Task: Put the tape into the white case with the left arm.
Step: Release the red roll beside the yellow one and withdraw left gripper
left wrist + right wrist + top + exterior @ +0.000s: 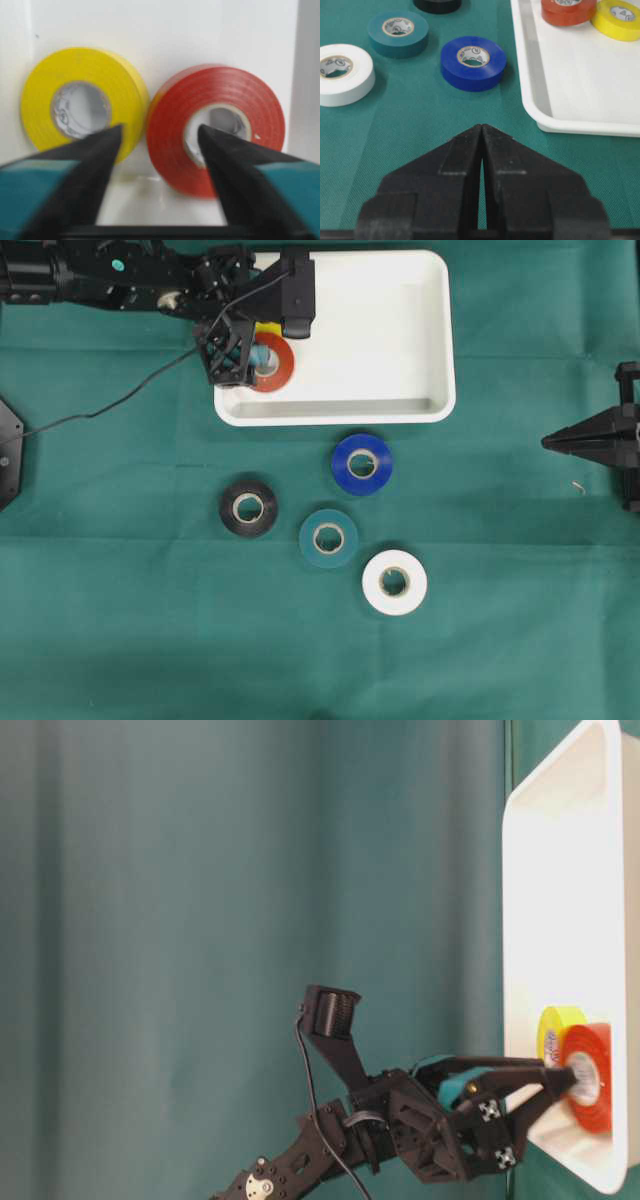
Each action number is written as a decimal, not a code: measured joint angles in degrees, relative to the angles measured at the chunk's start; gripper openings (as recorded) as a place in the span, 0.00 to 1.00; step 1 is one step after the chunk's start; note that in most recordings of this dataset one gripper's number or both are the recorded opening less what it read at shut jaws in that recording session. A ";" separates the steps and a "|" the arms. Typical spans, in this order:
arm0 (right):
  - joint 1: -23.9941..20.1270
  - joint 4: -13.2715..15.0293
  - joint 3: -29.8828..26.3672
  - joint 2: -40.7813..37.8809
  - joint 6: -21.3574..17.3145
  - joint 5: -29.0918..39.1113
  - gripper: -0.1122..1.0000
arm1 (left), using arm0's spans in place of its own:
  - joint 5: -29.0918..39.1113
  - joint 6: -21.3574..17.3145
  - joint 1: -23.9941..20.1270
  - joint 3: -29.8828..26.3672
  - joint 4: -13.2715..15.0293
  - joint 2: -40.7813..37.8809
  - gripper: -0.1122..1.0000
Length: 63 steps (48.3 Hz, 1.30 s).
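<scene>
The white case [380,330] lies at the back of the green cloth with a red tape [283,368] and a yellow tape [268,330] in its left end. My left gripper [262,358] hangs over that end, open. In the left wrist view its gripper [160,132] straddles the left wall of the red tape [175,115]. One fingertip sits at the roll's core, the other in front of the yellow tape [85,65], with white floor showing between. My right gripper [481,126] is shut and holds nothing, at the right edge [548,442].
Several loose rolls lie on the cloth in front of the case: blue [362,463], black [248,507], teal [328,538] and white [394,583]. The left arm's cable [120,400] trails across the cloth to the left.
</scene>
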<state>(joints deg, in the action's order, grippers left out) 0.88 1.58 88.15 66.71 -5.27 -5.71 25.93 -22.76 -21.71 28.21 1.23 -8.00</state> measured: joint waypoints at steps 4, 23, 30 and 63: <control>0.00 0.00 0.00 0.00 0.00 0.00 0.02 | 0.00 0.00 0.00 0.35 0.00 0.18 0.97; 0.00 0.00 0.00 0.00 0.00 0.00 0.02 | -0.35 0.00 0.18 2.20 0.00 3.78 0.99; 0.00 0.00 0.00 0.00 0.00 0.00 0.02 | -0.35 0.09 1.14 4.31 0.00 7.03 0.99; 0.00 0.00 0.00 0.00 0.00 0.00 0.02 | -0.44 10.81 9.49 16.26 0.09 25.22 0.99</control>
<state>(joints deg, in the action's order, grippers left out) 0.88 1.58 88.15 66.71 -5.27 -5.71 25.49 -11.95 -12.22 44.47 1.32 17.23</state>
